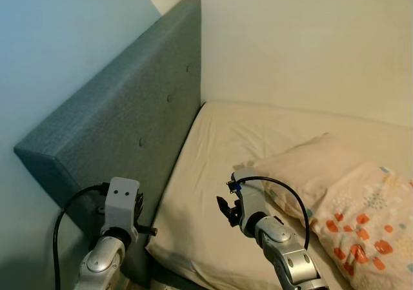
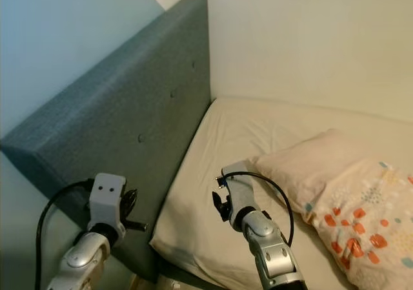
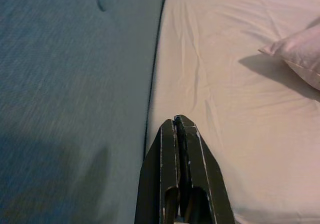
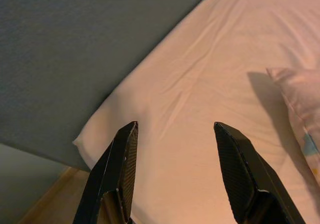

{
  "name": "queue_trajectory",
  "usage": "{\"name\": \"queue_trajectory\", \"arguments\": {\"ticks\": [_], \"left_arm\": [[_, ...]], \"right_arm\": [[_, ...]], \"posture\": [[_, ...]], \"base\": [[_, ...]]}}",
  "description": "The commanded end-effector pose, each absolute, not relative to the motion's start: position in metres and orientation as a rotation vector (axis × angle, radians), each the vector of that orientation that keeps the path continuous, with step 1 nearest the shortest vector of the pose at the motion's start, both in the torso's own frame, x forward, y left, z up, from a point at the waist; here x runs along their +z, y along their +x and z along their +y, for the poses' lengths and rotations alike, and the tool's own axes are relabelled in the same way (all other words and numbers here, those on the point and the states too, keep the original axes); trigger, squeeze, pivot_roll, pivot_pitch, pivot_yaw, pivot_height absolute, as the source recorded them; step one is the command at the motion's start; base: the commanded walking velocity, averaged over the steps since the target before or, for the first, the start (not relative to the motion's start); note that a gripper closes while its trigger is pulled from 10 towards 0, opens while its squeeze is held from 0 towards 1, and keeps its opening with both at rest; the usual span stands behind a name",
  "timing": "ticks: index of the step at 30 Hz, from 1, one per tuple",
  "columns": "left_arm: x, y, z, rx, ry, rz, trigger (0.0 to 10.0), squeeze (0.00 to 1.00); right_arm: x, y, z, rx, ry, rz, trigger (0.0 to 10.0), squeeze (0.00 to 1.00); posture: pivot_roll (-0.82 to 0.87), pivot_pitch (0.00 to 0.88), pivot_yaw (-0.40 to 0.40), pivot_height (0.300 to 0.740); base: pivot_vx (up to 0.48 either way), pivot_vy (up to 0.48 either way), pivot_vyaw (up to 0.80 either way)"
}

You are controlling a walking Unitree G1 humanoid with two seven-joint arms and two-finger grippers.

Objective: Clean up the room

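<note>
A bed with a cream sheet (image 1: 219,154) stands in the room's corner against a grey-blue padded headboard (image 1: 122,122). A plain pinkish pillow (image 1: 316,167) lies on the sheet, and a floral pillow (image 1: 368,219) lies partly over it at the right. My left gripper (image 3: 175,120) is shut on nothing, held by the seam between headboard and mattress. Over the mattress's near corner hovers my right gripper (image 4: 175,125), open and empty, with the plain pillow's corner (image 4: 295,92) off to its side.
Pale walls (image 1: 303,38) close the bed in at the back and behind the headboard. A strip of wooden floor (image 4: 50,204) shows below the mattress corner. The sheet between the headboard and the pillows is bare and slightly wrinkled.
</note>
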State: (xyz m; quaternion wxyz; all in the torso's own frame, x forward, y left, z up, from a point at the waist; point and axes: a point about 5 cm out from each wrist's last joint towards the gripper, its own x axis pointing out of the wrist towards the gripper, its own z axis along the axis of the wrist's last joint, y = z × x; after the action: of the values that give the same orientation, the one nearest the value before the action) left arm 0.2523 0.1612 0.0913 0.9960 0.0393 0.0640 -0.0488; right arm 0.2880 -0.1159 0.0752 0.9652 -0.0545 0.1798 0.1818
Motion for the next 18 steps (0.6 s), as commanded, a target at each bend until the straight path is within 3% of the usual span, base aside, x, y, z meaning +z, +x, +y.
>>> {"name": "queue_trajectory", "arguments": {"ticks": [1, 6, 9, 18], "left_arm": [[0.086, 0.2501, 0.1638, -0.105, 0.097, 0.16, 10.0, 0.0], [0.0867, 0.2517, 0.1627, -0.117, 0.092, 0.155, 10.0, 0.0], [0.088, 0.253, 0.1613, -0.136, 0.09, 0.15, 10.0, 0.0], [0.0887, 0.2527, 0.1605, -0.147, 0.095, 0.145, 10.0, 0.0]], "right_arm": [[0.0704, 0.2856, -0.1189, 0.346, -0.086, 0.382, 10.0, 0.0], [0.0705, 0.2852, -0.1203, 0.327, -0.078, 0.385, 10.0, 0.0], [0.0706, 0.2851, -0.121, 0.322, -0.069, 0.387, 10.0, 0.0], [0.0708, 0.2852, -0.1224, 0.318, -0.068, 0.385, 10.0, 0.0]], "posture": [[-0.02, 0.105, -0.007, 0.74], [-0.02, 0.107, -0.001, 0.74], [-0.02, 0.108, -0.002, 0.74], [-0.02, 0.116, -0.006, 0.74]], "base": [[0.0, 0.0, 0.0], [0.0, 0.0, 0.0], [0.0, 0.0, -0.77], [0.0, 0.0, 0.0]]}}
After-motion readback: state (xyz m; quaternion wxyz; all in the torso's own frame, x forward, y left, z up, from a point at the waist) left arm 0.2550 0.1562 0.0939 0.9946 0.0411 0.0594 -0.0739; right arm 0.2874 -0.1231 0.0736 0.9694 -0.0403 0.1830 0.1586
